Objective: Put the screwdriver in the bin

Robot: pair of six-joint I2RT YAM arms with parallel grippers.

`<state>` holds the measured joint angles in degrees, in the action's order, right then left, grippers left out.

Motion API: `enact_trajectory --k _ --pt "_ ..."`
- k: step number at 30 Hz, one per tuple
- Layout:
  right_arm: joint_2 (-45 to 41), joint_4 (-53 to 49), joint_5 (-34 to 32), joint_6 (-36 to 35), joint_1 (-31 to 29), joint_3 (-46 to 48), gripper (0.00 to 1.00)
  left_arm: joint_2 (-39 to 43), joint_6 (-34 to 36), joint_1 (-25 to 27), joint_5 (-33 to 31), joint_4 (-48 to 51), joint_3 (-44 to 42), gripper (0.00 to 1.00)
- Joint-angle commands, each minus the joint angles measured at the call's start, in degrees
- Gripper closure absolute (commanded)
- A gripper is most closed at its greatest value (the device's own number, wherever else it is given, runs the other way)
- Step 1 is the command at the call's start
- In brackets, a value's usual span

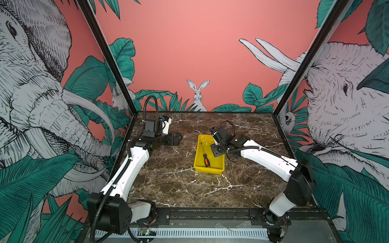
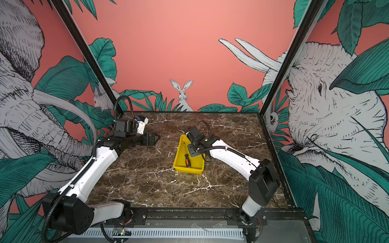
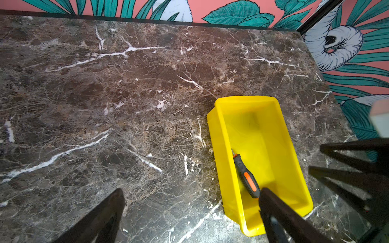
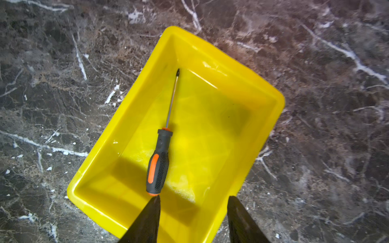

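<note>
Reading the desk (image 1: 179,189) in a top view as a dial with 12 at the back wall, the yellow bin (image 1: 208,170) sits just off centre towards 3 o'clock, its long sides running from 6 to 12. The screwdriver (image 1: 205,154) lies flat on the bin's floor along the 9 o'clock side, with its black and orange handle towards 6 and its thin shaft pointing to about 11. As things lie, the task looks done. The right fingers (image 4: 147,221) hang over the bin's 3 o'clock half, moderately parted with nothing between them. In the right wrist view the handle's butt shows just off one tip, and I cannot tell whether they touch. Farther back, at about 10 o'clock from the bin and apart from it, the left fingers (image 3: 101,218) are spread wide and empty, well above the desk. The tool looks light and stiff. Its bare steel shaft is probably slick and too thin for a sure pinch, and the round body would likely roll or skate on the glossy plastic floor. If it ever needs lifting again, the place to take hold is across the thick, ribbed middle of the handle, where the rubbery surface should resist slipping and most of the weight probably sits.
</note>
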<state>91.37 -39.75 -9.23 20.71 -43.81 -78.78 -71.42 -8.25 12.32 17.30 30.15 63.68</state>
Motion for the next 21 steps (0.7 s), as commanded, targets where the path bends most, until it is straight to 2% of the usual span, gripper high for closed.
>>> enact_trajectory --k 1,8,14,17,19,21 --pt "-4.1 -1.6 -0.9 -2.0 2.3 0.9 0.47 1.3 1.7 -0.3 -1.4 0.8 -0.6 0.0" --pt "-7.9 -1.7 -0.7 -3.4 5.2 3.1 0.45 1.9 2.8 -0.4 -3.0 0.8 -0.8 0.0" --pt "-12.0 -0.7 -0.8 -4.2 9.2 6.3 0.38 3.3 3.7 -0.4 -4.3 -0.4 -1.8 0.0" --pt "-15.6 0.2 -2.9 -4.9 11.1 8.2 0.27 3.8 3.8 -0.3 -5.1 -1.3 -2.7 0.0" --pt "-18.2 0.6 -4.5 -6.0 12.3 9.5 0.01 4.1 3.8 -0.4 -5.7 -1.4 -2.9 0.0" --pt "-20.6 1.6 -5.7 -7.0 13.5 11.2 0.01 4.5 3.9 -0.4 -7.5 -1.5 -3.1 0.0"
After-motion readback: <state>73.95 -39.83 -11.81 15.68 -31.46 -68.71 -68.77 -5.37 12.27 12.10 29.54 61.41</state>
